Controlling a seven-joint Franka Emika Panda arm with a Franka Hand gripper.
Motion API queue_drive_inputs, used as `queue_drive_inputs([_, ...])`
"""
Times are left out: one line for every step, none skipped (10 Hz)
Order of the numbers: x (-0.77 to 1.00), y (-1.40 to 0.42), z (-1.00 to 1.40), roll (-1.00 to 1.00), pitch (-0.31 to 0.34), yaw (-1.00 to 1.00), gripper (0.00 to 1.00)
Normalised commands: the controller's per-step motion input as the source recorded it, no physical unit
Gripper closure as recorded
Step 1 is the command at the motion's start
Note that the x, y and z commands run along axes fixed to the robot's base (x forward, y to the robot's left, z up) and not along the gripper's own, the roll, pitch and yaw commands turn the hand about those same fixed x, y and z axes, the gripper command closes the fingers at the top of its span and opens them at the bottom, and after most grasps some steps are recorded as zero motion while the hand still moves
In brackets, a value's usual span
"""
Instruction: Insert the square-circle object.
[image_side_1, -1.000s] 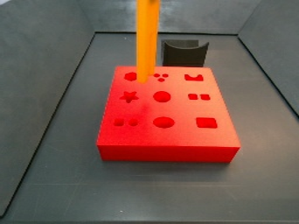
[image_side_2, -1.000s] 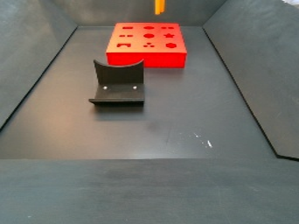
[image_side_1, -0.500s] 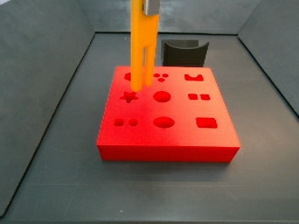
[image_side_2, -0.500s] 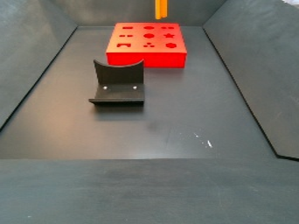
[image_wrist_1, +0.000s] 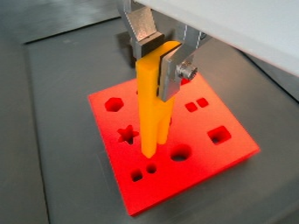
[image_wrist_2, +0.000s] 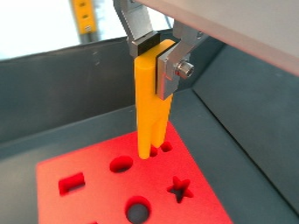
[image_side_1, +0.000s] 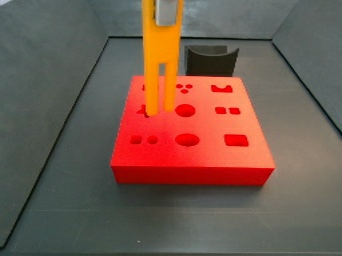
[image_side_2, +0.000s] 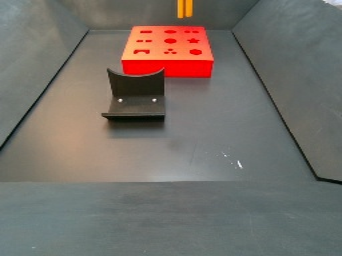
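Nearest the cam in a side view, at 6 o'clock, bare dark floor, then the fixture (image_side_2: 135, 95) w/ the red block (image_side_2: 168, 50) beyond at 12 o'clock. Over that block the gripper (image_wrist_1: 160, 54) has its fingers clamped on the upper end of the square-circle object (image_wrist_1: 153, 109), held upright, prongs down. Vs 1 s ago the bar has dropped and slid toward the block's near-left holes in a side view (image_side_1: 158, 60); prob. lining up w/ the small square+circle pair, not yet seated. Wrist views show grip and prong tips (image_wrist_2: 149, 150) hovering just above the top face by a hole pair; side views give bar height and block layout, but fingers are mostly cropped out there.
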Motion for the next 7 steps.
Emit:
queue_drive_inputs([0.0, -0.06, -0.13, 0.0, -0.049, -1.0, 1.0])
queue_drive_inputs([0.0, -0.06, -0.13, 0.0, -0.054, -1.0, 1.0])
queue_drive_inputs([0.01, -0.07, -0.18, 0.0, -0.09, -0.99, 1.0])
queue_drive_inputs([0.1, -0.16, -0.31, 0.15, -0.109, -0.89, 1.0])
queue_drive_inputs([0.17, -0.3, -0.28, 0.2, -0.093, -0.79, 1.0])
queue_drive_inputs([-0.05, -0.26, -0.16, 0.15, -0.044, -0.51, 1.0])
queue_drive_inputs([-0.1, 0.0, 0.0, 0.03, 0.0, 0.0, 1.0])
